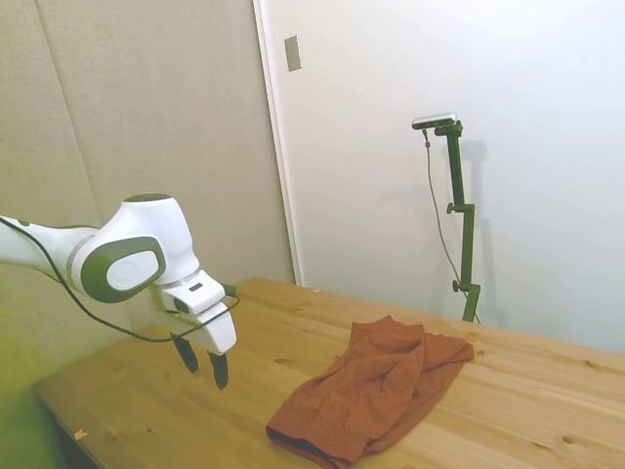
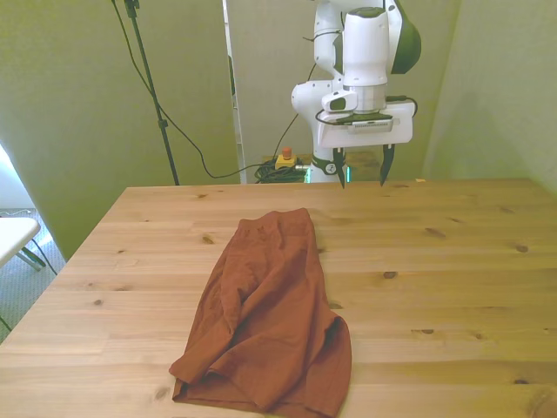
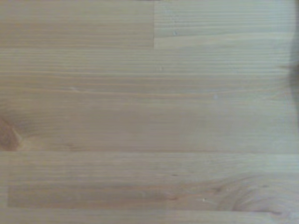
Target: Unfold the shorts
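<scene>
The rust-orange shorts lie folded and rumpled on the wooden table. In the front view they stretch from the middle toward the near edge. My gripper hangs above the table, well apart from the shorts and nearer the robot's side. It is open, with nothing between its dark fingers. The wrist view holds only bare wood grain.
A grey wall and a white wall stand behind the table in the side view. Beyond the table's far edge in the front view, black cables and a small yellow and red device lie by the robot's base.
</scene>
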`<state>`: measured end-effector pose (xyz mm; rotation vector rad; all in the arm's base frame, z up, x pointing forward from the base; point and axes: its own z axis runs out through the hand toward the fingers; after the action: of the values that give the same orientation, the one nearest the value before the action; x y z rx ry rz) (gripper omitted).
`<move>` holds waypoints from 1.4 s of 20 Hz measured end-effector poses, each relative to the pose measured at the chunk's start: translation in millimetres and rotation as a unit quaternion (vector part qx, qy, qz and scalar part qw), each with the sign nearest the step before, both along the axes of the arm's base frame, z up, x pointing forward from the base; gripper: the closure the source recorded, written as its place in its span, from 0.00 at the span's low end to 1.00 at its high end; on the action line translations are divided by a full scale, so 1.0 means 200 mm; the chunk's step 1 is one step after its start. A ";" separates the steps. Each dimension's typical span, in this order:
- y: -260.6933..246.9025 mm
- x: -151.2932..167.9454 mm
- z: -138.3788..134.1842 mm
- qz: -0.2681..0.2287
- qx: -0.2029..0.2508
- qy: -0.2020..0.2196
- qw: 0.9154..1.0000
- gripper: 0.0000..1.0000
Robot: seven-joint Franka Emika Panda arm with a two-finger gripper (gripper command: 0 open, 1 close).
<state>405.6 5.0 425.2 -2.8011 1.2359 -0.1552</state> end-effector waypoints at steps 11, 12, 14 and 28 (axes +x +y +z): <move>-0.77 0.12 0.25 -0.089 -0.005 -0.033 0.996 0.00; -0.92 0.10 0.26 -0.098 0.003 -0.029 0.995 0.00; -1.25 0.04 0.21 -0.120 0.032 -0.015 0.992 0.00; -1.89 0.25 -0.29 -0.041 0.279 0.052 0.958 0.00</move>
<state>456.4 -374.0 367.4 -2.2933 1.1850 0.2968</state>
